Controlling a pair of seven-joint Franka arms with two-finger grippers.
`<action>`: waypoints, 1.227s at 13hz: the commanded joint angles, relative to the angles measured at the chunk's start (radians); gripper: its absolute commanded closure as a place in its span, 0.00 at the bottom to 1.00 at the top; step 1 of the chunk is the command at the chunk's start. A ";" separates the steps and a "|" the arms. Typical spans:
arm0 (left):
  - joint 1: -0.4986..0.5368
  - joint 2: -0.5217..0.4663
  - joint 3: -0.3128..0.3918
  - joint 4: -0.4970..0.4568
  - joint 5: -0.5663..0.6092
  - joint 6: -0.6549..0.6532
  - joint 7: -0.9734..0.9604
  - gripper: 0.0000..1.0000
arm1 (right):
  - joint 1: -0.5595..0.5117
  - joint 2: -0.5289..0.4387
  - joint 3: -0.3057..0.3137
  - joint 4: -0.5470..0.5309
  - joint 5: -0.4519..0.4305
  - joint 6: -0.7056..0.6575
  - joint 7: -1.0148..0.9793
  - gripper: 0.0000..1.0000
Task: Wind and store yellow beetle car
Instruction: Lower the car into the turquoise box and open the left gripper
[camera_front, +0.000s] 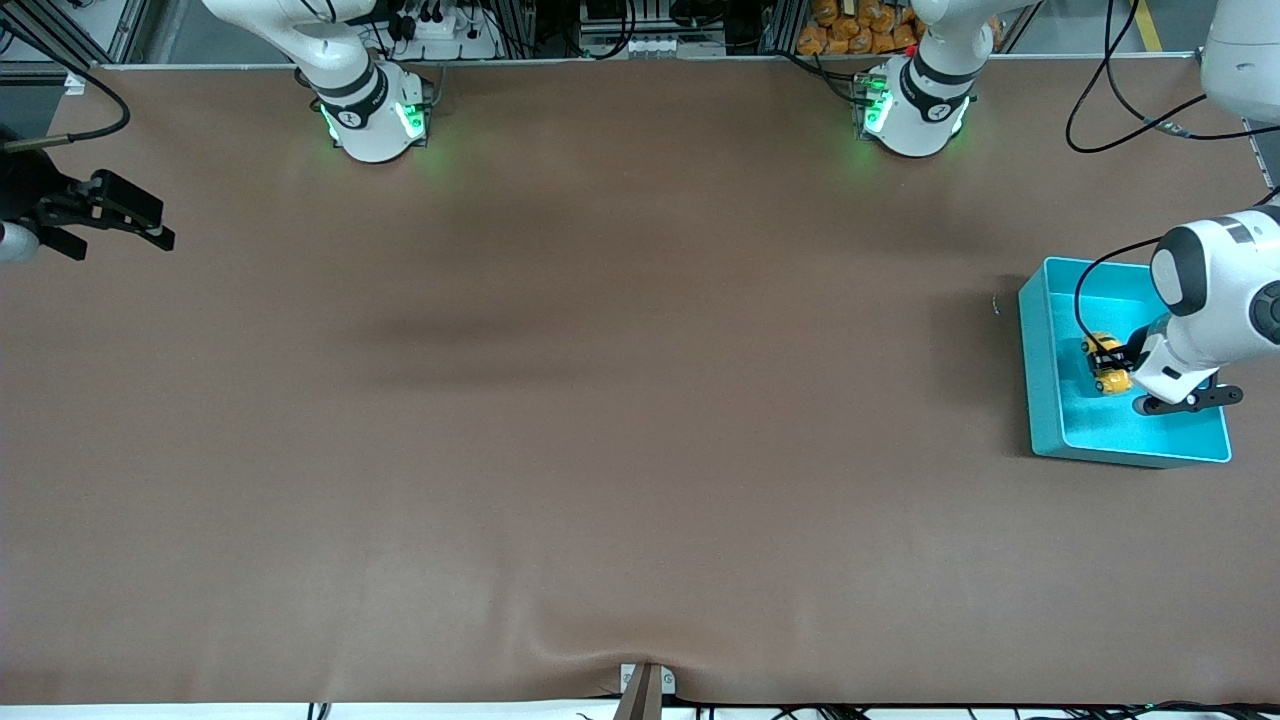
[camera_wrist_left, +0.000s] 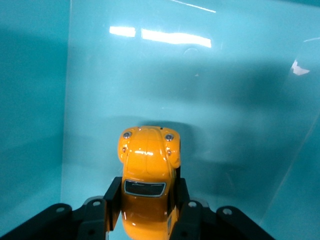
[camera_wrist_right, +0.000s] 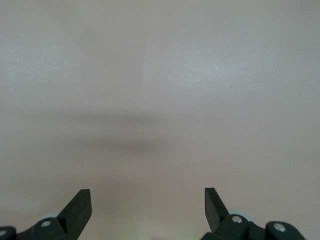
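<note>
The yellow beetle car (camera_front: 1104, 363) is inside the teal bin (camera_front: 1047, 400) at the left arm's end of the table. My left gripper (camera_front: 1112, 362) is shut on the car's sides and holds it low in the bin. In the left wrist view the car (camera_wrist_left: 148, 170) sits between the two black fingers (camera_wrist_left: 113, 201), nose pointing away over the bin floor (camera_wrist_left: 210, 100). My right gripper (camera_front: 150, 232) is open and empty, waiting over the table edge at the right arm's end; its wrist view shows the gripper (camera_wrist_right: 148, 202) over bare table.
The brown table mat (camera_front: 600, 400) spreads between the arms. The two arm bases (camera_front: 375, 115) stand along the edge farthest from the front camera. A black cable (camera_front: 1085, 290) hangs over the bin.
</note>
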 joint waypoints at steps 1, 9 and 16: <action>0.013 0.022 -0.007 0.016 0.030 0.018 0.007 0.78 | 0.018 -0.027 -0.011 -0.029 -0.009 0.005 -0.001 0.00; 0.011 0.013 -0.007 0.025 0.116 0.018 -0.005 0.00 | 0.020 -0.029 -0.011 -0.026 -0.009 0.014 0.001 0.00; 0.007 -0.076 -0.013 0.054 0.093 -0.001 -0.005 0.00 | 0.017 -0.029 -0.011 -0.026 -0.006 0.013 -0.001 0.00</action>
